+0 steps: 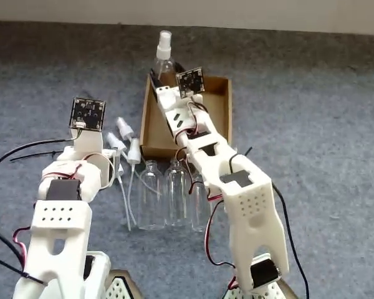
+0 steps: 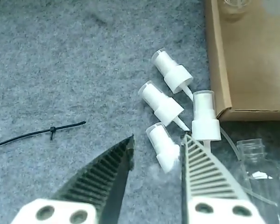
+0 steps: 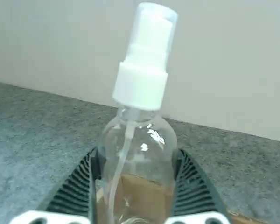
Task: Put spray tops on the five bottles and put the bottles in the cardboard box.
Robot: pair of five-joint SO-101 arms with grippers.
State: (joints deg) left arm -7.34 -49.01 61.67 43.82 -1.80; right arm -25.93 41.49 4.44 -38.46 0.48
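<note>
Snugly in ribbed hand (image 3: 138,161), clear bottle (image 3: 140,135)

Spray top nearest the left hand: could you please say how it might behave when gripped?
The spray top looks small and plastic, so probably light. Lying on its side with a round body, it may roll away from the open left hand. Its smooth surface could slip.

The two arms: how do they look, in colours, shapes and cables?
Both the left arm and the right arm have white plastic shells with blocky links, some perforated with small holes. Thin red and black wires run along them. Each wrist carries a small black camera board. The fingers are ribbed, tapering wedges.
</note>
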